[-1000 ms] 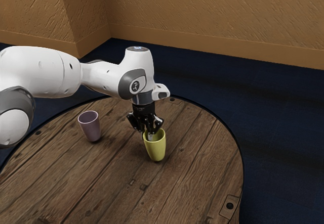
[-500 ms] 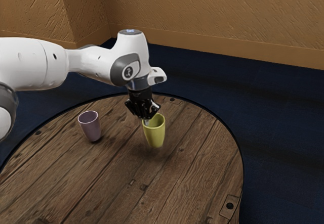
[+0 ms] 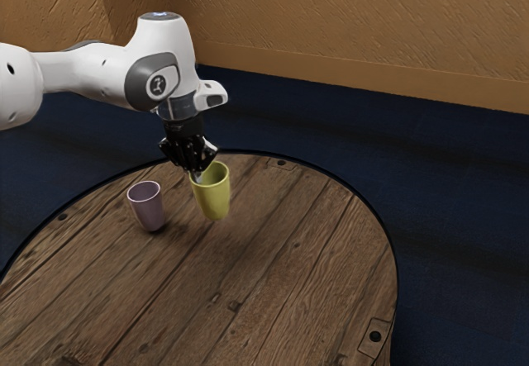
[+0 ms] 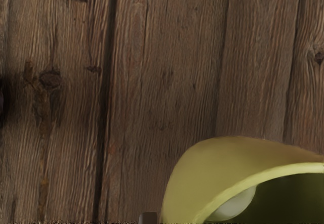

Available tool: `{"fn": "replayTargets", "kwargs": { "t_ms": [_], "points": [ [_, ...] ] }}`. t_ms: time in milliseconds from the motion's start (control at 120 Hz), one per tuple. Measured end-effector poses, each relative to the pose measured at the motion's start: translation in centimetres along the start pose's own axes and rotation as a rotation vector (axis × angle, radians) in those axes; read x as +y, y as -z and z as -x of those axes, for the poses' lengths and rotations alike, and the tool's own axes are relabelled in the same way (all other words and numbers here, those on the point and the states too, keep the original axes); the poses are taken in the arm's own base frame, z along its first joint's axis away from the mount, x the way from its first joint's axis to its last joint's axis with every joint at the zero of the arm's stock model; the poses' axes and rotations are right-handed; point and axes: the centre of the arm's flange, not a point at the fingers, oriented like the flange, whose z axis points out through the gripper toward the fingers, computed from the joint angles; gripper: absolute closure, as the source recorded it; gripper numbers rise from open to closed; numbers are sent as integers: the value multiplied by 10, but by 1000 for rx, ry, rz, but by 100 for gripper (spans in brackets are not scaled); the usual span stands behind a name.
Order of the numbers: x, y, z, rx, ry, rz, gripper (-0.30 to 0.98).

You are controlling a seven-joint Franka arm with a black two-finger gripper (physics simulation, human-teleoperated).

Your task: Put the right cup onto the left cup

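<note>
The tall, tapering yellow-green cup, plastic by its look (image 3: 215, 194), hangs upright just above the round brown plank table (image 3: 273, 300), near the matching mauve cup (image 3: 149, 209), which stands upright, mouth open. The black two-finger gripper (image 3: 197, 175) is clenched on the yellow-green cup's wall at the rim, one pale fingertip (image 4: 237, 204) inside the mouth, the other outside.

The step in hand, I judge, is carrying it across to the mauve cup. Because the grip is off to one side, centre the cup's base over the mauve mouth, not the gripper itself. Raise it well clear of that rim first, or its foot could knock the mauve cup over. Then lower it slowly and straight, letting the tapers nest, and release only once it sits without leaning.
</note>
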Motion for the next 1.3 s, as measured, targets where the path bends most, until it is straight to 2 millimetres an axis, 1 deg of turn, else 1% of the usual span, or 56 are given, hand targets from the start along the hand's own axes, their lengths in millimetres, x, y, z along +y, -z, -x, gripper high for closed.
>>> {"fn": "replayTargets", "kwargs": {
  "t_ms": [100, 217, 467, 650, 900, 1042, 1092, 1133, 1167, 1250, 1300],
  "points": [
    [-20, 3, 7, -4, 30, 0, 79],
    [-45, 16, 11, 8, 65, -5, 79],
    [-114, 27, 15, 8, 178, -10, 79],
    [-147, 40, 22, 15, 235, -6, 79],
    [-188, 36, 26, -2, 299, -12, 79],
    [-213, 27, 25, -16, 339, -13, 79],
    [-222, 26, 21, -15, 352, -15, 79],
    [-226, 28, 14, -13, 358, -17, 79],
    [-226, 30, 8, -11, 355, -19, 79],
    [-213, 32, -5, -17, 329, -22, 79],
    [-207, 30, -9, -26, 318, -23, 79]
  ]
}}
